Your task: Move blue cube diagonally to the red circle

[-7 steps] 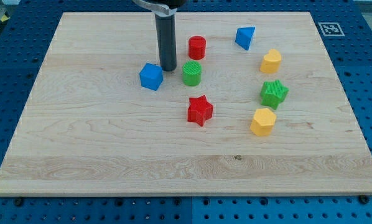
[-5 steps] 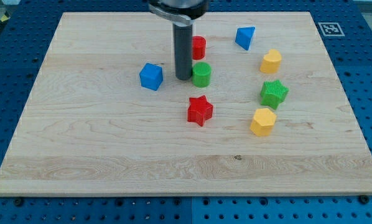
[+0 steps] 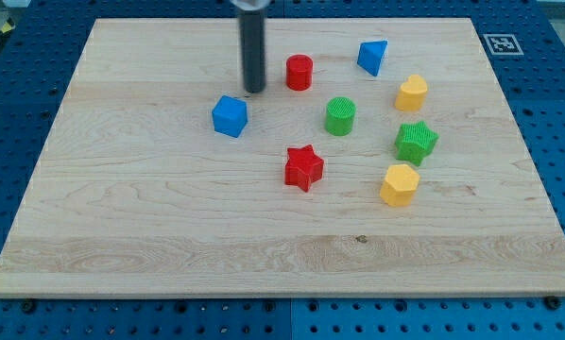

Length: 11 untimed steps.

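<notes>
1. Setting: a pale wooden worktop [image 3: 169, 236] is lying on a blue perforated bench; a printed marker is sitting at the view's top right corner.
2. Tool: a straight dark rod with no jaws, so nothing is opening, closing or clamping. My tip [image 3: 254, 92] is resting on bare wood, touching no block.
3. Task item: the blue cube [image 3: 230, 115] is sitting just below my tip and slightly toward the view's left, near but apart.
4. Target: the red circle [image 3: 299, 72], a short cylinder, is standing near my tip on the view's right, slightly higher.
5. Other stock: the green cylinder [image 3: 339, 115] is lying to the right and below; the red star [image 3: 303, 167] well below; the blue triangle [image 3: 372, 57], two yellow blocks [image 3: 411, 93] [image 3: 399, 184] and the green star [image 3: 416, 142] are standing well apart on the right.
6. Step in hand: approaching; judged, the cube is not yet being pushed.
7. Next move: judged, my tip is needing to get round to the cube's lower-left side, then push up and rightward.
8. Change: my tip is now sitting higher and further left than in the earlier frames; the green cylinder is now lying further right, leaving the cube-to-circle lane open. The cube is unmoved.
</notes>
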Motion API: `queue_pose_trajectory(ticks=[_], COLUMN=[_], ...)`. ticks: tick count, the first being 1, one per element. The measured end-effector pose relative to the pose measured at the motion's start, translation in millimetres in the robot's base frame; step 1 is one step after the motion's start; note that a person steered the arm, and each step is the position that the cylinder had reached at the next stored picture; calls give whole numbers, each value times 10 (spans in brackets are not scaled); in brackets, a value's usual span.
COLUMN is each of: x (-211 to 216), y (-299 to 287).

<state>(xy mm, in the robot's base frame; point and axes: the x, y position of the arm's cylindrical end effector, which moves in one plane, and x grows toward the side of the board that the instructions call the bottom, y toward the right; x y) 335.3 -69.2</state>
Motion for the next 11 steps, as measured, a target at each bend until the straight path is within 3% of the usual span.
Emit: queue_pose_trajectory(ticks=[1, 6, 11], x=[115, 500, 711], y=[-326, -487, -325])
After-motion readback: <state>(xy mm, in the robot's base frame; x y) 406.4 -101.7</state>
